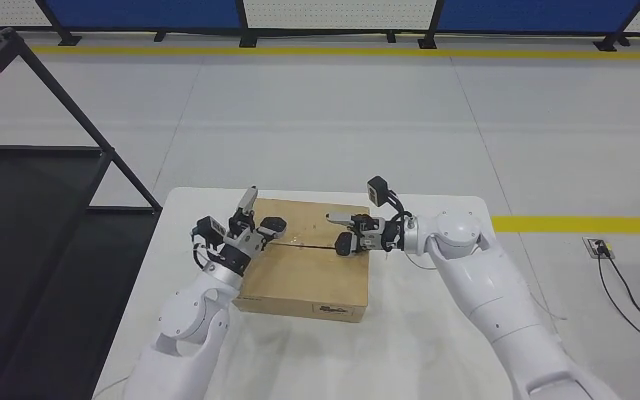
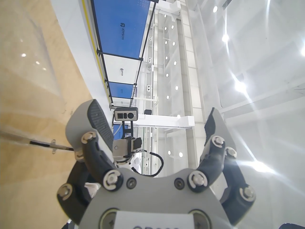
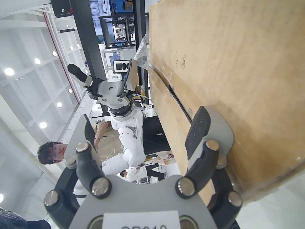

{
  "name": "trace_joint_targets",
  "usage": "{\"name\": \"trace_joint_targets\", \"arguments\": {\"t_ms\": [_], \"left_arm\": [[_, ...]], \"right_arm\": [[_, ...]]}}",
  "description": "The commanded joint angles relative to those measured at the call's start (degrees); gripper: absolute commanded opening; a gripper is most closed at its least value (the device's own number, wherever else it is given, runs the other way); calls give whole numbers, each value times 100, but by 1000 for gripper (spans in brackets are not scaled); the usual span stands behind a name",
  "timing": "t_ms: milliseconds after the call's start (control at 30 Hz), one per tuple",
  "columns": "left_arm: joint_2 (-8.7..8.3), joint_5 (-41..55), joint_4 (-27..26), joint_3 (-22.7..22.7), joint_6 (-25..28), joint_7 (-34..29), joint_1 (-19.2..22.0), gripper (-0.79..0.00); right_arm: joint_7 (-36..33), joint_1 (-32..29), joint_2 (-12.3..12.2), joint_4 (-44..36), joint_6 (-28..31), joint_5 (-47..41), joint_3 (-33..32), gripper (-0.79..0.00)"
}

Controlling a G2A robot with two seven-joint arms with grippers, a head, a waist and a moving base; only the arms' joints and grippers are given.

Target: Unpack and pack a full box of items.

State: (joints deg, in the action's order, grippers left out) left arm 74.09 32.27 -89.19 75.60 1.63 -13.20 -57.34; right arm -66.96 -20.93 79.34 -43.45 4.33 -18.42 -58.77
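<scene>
The brown cardboard box (image 1: 300,270) lies shut; left tool (image 1: 255,215) and right tool (image 1: 345,232), both spread, sit at its centre seam (image 1: 310,243); best hook each flap edge, lifting evenly.

We see a short handwritten mark (image 3: 180,59) in dark pen on top of the cardboard box (image 3: 226,36), just beside its taped seam; the strokes are too loose for us to read surely. A small line of print (image 1: 333,311) sits at the box's near edge, too small to read. The blue wall panel (image 2: 114,8) carries a dark logo (image 2: 122,31) with a word. A white label (image 2: 152,221) on the left gripper (image 2: 155,115) and a matching label (image 3: 141,220) on the right gripper (image 3: 144,122) show dark characters, cut off at the edge.
</scene>
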Motion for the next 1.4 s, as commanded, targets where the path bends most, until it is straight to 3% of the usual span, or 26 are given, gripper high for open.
{"name": "trace_joint_targets", "arguments": {"t_ms": [0,333,567,700,800,933,1067,1233,1367], "left_arm": [[-1,31,-85,52,41,-24,-38,0],[-21,229,-292,249,-194,-338,-112,0],[-39,386,-787,444,60,-603,-351,0],[-83,649,-1302,973,288,-621,-761,0],[-142,966,-1392,1628,121,-617,-1123,0],[-229,1197,-1009,2401,-291,-730,-1330,0],[-302,1500,-461,2794,-884,-1022,-1248,0],[-356,1680,142,2749,-1506,-1325,-868,0],[-369,1626,170,2522,-1670,-1464,-667,0]], "right_arm": [[-7,8,-3,-18,-14,9,4,0],[-4,48,5,-26,-30,18,46,0],[16,35,0,-17,-44,2,47,0],[13,65,6,8,-60,2,65,0],[-1,96,14,48,-65,-7,83,0],[-26,172,34,125,-70,-11,125,0],[-62,264,70,213,-62,-26,190,0],[-73,345,115,334,-31,-49,264,0],[-58,365,134,401,-12,-73,287,0]]}}
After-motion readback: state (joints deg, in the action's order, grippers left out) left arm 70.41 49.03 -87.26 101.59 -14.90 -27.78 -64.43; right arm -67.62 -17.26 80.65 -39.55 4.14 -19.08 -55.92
